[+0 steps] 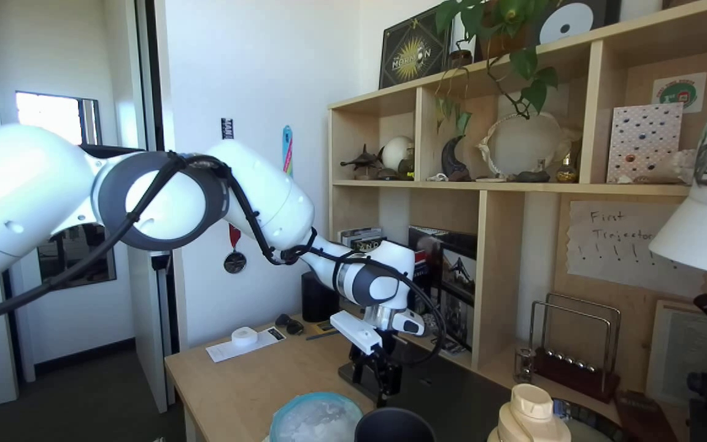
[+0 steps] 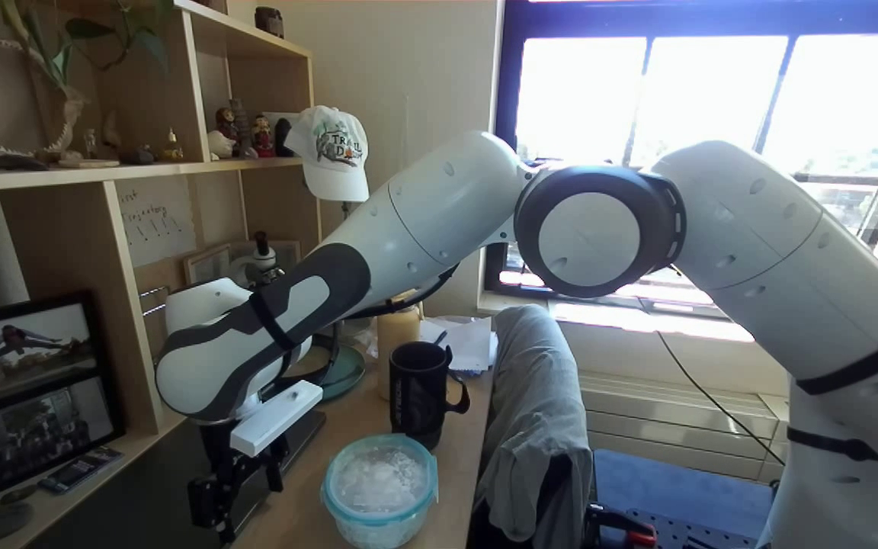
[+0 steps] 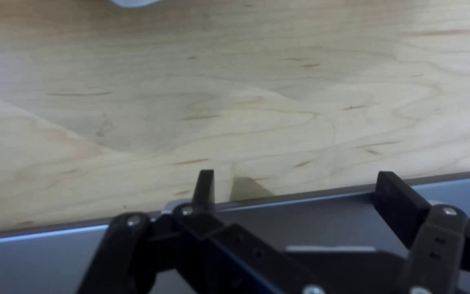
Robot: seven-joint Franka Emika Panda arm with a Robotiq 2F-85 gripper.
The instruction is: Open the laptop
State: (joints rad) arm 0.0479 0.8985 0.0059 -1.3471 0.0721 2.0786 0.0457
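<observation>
fingers point(image 3: 400, 206) parted, empty, at edge of laptop point(image 3: 308, 222); contact is unclear, and pressing too low may shove it.

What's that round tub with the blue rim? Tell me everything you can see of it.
The round tub looks like clear plastic or glass, squat and narrowing downward. Its lid is turquoise-rimmed and whitish, cloudy in the middle, and appears to be on; the contents can't be made out. It stands upright on the wooden desk, near the black mug; whether those two touch can't be told. The robot's hand is apart from it.
</observation>
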